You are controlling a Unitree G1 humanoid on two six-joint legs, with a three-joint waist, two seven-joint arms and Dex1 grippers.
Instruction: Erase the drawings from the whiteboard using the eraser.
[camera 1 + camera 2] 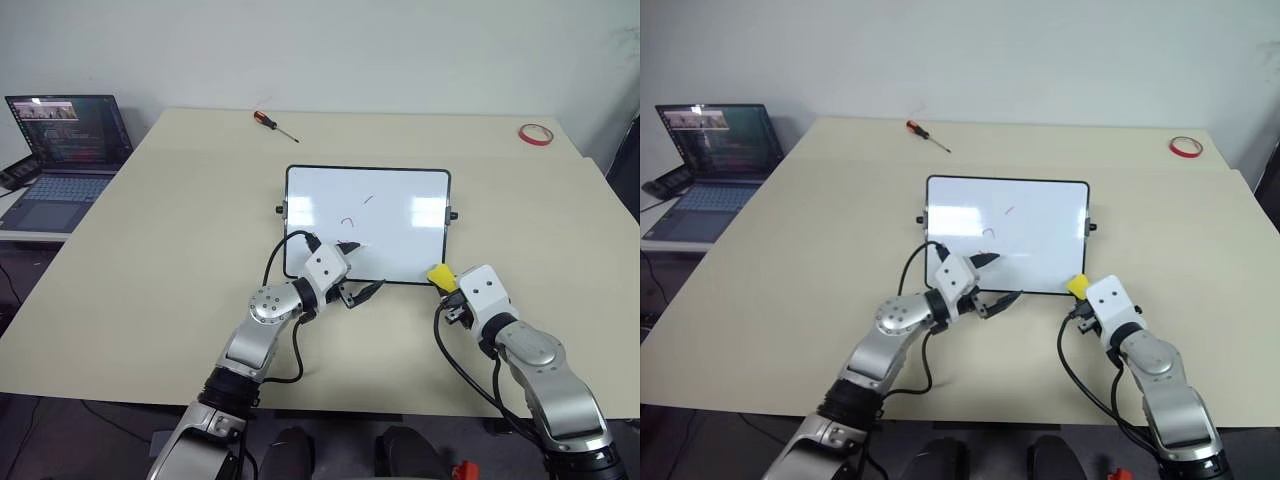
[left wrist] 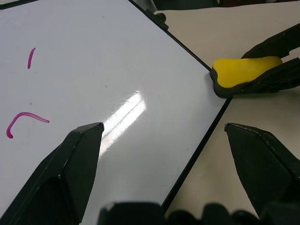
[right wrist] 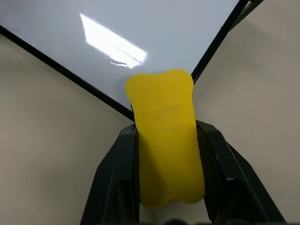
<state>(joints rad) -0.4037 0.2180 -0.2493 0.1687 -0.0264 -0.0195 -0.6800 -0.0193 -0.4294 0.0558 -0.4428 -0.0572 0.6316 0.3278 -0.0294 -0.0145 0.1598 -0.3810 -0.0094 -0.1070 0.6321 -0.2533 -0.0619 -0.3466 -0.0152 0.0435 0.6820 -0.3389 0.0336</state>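
Note:
The whiteboard [image 1: 400, 235] lies flat in the middle of the table. The drawings are thin red marks on its left half, a hook-shaped stroke [image 1: 347, 221] and a short dash [image 1: 368, 199]; the left wrist view shows them as a curved stroke [image 2: 23, 119] and a short dash [image 2: 31, 57]. My left gripper [image 1: 360, 268] is open, level over the board's near edge. My right gripper [image 3: 166, 133] is shut on the yellow eraser [image 1: 441, 276], whose tip sits at the board's near right corner [image 3: 159, 89].
An open laptop [image 1: 65, 150] stands on a side table at the far left. A screwdriver [image 1: 275, 124] lies at the far edge of the table, and a red tape ring [image 1: 536, 134] at the far right corner.

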